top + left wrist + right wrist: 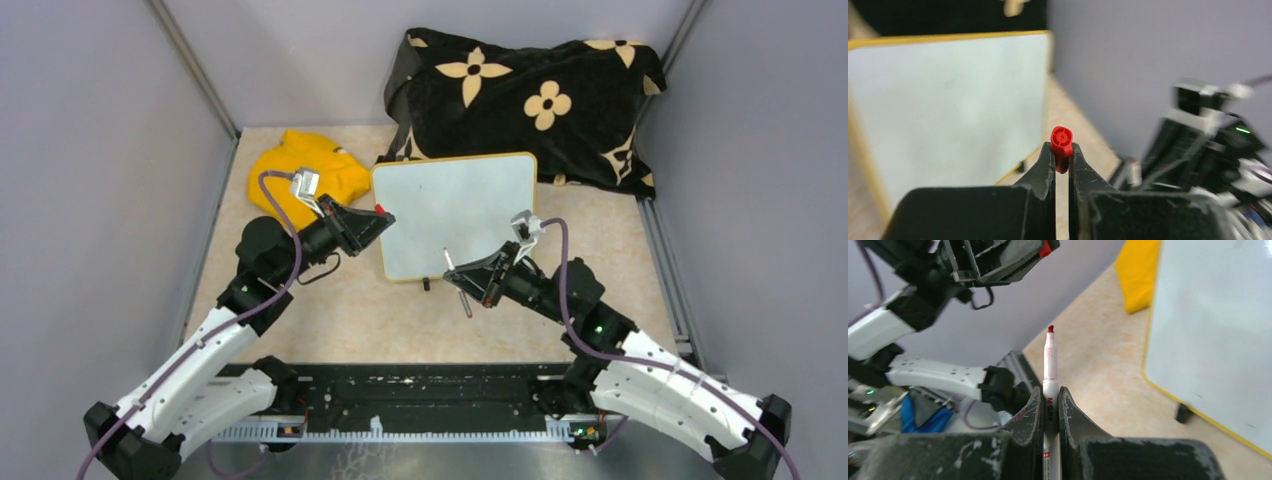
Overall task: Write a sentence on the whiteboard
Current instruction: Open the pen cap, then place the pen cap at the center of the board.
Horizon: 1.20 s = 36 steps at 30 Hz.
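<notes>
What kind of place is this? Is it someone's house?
Probably a robot lab booth, not a house: plain grey walls close in a table, a left arm and right arm are bolted at its near edge, and a whiteboard sits on it.

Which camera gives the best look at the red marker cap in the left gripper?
Left wrist view: the red cap is centred, pinched in the left gripper, round end toward the camera. The top view shows only a red speck at that gripper's tip; the right wrist view, a red bit at its top edge.
</notes>
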Motion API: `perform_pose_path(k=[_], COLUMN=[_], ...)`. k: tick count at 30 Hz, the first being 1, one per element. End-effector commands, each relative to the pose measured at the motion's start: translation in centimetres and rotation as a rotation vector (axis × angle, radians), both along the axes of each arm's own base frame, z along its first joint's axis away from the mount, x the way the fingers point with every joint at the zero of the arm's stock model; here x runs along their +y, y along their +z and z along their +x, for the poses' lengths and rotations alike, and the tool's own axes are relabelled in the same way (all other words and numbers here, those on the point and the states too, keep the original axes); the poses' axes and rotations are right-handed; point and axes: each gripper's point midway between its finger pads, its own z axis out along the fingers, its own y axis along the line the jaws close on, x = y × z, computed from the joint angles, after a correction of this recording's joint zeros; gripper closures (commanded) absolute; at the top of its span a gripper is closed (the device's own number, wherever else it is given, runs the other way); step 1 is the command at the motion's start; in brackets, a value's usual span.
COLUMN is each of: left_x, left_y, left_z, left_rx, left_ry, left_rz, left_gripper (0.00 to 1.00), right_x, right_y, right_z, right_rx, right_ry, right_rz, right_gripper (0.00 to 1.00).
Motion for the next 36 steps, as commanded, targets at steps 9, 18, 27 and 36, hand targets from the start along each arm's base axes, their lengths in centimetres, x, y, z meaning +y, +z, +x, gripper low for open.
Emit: perform_pose_path(k=[9, 18, 27, 36], left_x=[12.0, 13.1, 12.0, 11.1], left_y=[-20.0, -27.6, -32.2, -33.7], left_z=[2.6, 4.3, 4.9, 4.9], left_rx=[0.551, 0.782, 0.982, 1.033], left_ry=[0.603, 0.594, 0.49, 0.448], left_rz=[0.652, 0.783, 0.837, 0.845], left_gripper=[1.0, 1.0, 1.0, 0.89], right_x=[-7.4, -6.7, -6.6, -6.6], right_y=[-2.9, -3.5, -4.2, -4.3], right_z=[4.4, 4.5, 3.8, 3.6], right_rx=[-0.027, -0.051, -0.078, -0.101], right_ry=[-0.424, -0.397, -0.348, -0.331], right_rz=[-0.284, -0.304, -0.332, -0.36], right_gripper=[1.0, 1.0, 1.0, 1.0])
